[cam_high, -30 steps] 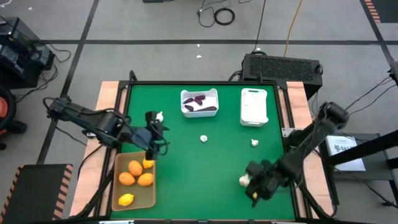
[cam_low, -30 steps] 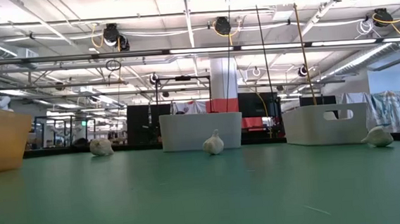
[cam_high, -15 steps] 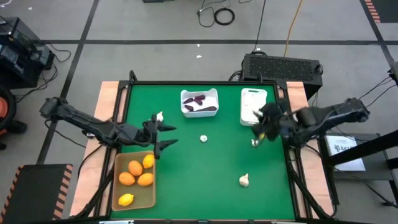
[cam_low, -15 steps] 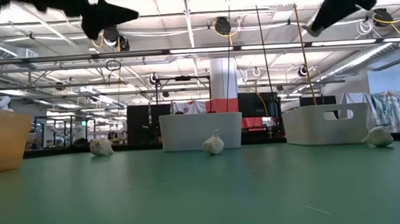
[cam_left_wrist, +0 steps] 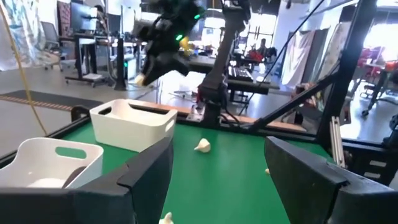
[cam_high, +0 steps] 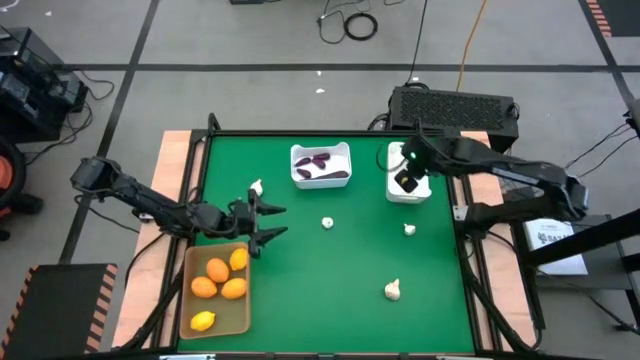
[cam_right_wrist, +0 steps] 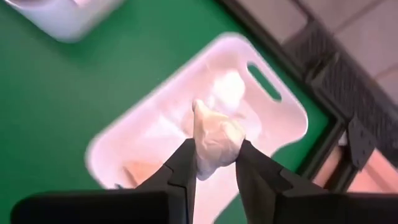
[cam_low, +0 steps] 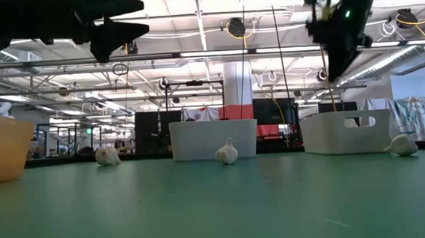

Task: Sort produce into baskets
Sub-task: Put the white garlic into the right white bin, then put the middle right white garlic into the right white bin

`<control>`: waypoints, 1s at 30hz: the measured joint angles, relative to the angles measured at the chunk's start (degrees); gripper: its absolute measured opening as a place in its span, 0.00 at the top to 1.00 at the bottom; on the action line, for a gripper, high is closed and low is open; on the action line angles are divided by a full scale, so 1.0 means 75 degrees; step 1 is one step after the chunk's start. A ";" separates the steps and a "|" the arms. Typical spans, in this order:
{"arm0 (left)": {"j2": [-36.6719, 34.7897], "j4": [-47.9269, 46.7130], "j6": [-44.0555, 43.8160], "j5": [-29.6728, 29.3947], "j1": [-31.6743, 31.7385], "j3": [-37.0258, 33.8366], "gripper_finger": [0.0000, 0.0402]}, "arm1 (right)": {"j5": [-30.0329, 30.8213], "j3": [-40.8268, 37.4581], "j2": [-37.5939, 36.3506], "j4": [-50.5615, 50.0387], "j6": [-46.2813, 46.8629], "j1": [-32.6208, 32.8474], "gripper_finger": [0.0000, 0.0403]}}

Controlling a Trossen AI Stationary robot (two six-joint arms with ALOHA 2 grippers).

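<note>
My right gripper (cam_high: 405,180) hangs over the narrower white bin (cam_high: 408,160) at the far right, shut on a white garlic bulb (cam_right_wrist: 211,140). My left gripper (cam_high: 270,222) is open and empty, above the table by the far right corner of the tan tray (cam_high: 190,300), which holds orange and yellow fruits (cam_high: 218,280). The squarish white bin (cam_high: 321,158) holds dark purple pieces (cam_high: 322,160). Loose garlic bulbs lie on the green table: one (cam_high: 256,187), another (cam_high: 327,223), a third (cam_high: 409,230). My right gripper pinches the garlic bulb by its two sides (cam_right_wrist: 200,155) between its two fingers. The fingers come from above, pointing down. The bulb is lifted clear, above the narrower white bin (cam_right_wrist: 155,134), with its pointed end sticking out past the fingertips.
One more garlic bulb (cam_high: 393,290) lies near the table's near right. A black box (cam_high: 455,105) stands beyond the far edge. Open green table lies between the tray and the right side.
My right gripper has swung from the table's near right toward the far edge and now stands over the narrower white bin. My left gripper has shifted a little toward the table's right, off the tray's far edge. The loose bulbs have stayed where they were.
</note>
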 joint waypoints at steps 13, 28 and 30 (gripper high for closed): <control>-0.0003 0.0164 -0.0040 0.0831 0.0000 0.0000 0.35 | -0.0542 -0.0004 0.1696 0.0244 -0.0508 -0.1728 0.69; -0.0003 -0.0133 -0.0205 0.1030 -0.0002 0.0000 0.35 | -0.1121 -0.0006 0.1506 0.0157 -0.0419 -0.1755 0.37; -0.0003 -0.0133 -0.0205 0.1010 -0.0003 0.0000 0.35 | -0.1778 -0.0006 0.1309 0.0099 -0.0255 -0.1752 0.37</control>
